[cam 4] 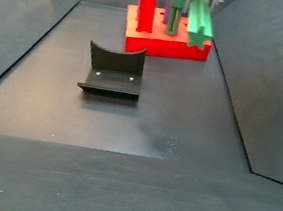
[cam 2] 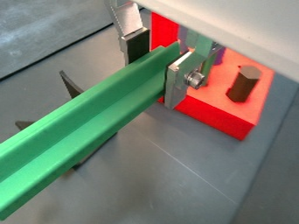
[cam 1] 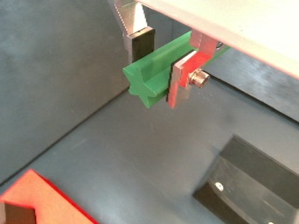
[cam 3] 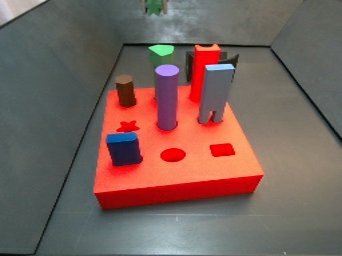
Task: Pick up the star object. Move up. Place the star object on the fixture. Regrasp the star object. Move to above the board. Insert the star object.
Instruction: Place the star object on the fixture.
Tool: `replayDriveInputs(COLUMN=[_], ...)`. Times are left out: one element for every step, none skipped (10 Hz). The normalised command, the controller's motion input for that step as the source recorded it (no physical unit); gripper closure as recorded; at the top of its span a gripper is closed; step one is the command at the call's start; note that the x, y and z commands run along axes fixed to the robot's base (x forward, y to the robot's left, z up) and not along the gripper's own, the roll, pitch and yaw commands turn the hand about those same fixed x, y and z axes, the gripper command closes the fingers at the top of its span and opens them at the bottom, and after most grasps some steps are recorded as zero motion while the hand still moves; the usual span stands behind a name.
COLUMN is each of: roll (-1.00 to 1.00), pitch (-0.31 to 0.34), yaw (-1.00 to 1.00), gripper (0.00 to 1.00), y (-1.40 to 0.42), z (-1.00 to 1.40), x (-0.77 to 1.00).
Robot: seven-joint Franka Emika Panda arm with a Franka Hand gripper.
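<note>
Between end effector [cam 2: 156,58] fingers, star object [cam 2: 87,135] clamped crosswise

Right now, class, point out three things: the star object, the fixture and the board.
star object [cam 2: 93,131], a wrist view, on its long ridged side, held between the gripper [cam 2: 158,59] fingers.
fixture [cam 4: 114,65], a side view, on its upright back.
board [cam 3: 187,170], a side view, on its red top face.

Matt green plastic star object [cam 2: 87,122] between the hand's [cam 2: 156,63] silver metal plates.
</note>
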Motion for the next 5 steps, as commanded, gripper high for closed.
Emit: replayDriveInputs(roll=[-0.13, -0.13, -0.12, -0.12, -0.11], pitch=[0.084, 0.09, 0.102, 0.111, 0.123], yaw=[-0.03, -0.03, -0.02, -0.01, -0.01], gripper=[1.0, 1.0, 1.0, 1.0, 1.0], y=[-0.08, -0.07, -0.06, -0.05, -0.04], z=[-0.03, -0.03, -0.03, -0.02, -0.02], x=[1.0, 1.0, 1.0, 1.0, 1.0])
